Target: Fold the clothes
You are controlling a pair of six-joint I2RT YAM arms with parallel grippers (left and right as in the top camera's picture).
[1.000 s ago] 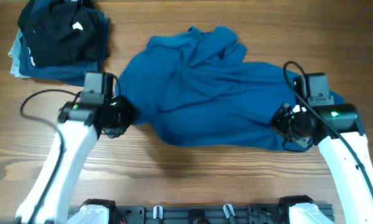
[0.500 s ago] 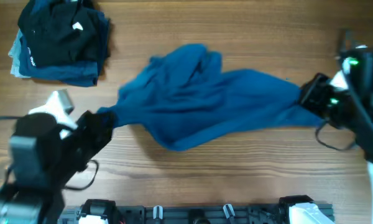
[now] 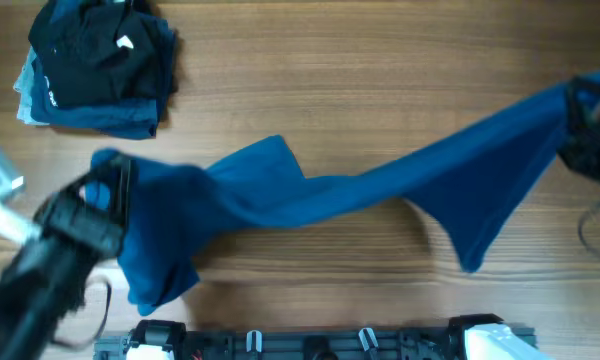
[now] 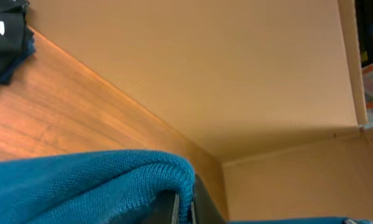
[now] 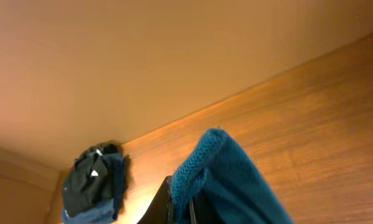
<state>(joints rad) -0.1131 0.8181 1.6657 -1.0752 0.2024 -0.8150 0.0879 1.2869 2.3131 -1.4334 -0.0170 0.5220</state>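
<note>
The clothes (image 3: 380, 190) are stretched between the left pincer (image 3: 115, 195), lower left, and the right pincer (image 3: 580, 105), right edge. Each end is clamped in tightly closed jaws.

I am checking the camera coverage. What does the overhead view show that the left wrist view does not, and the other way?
Only overhead: the blue garment stretched full length between the left gripper and right gripper. Only left wrist: the beige wall behind the wooden table, and the garment's knit up close. Both: the garment, the table and the dark folded pile.
</note>
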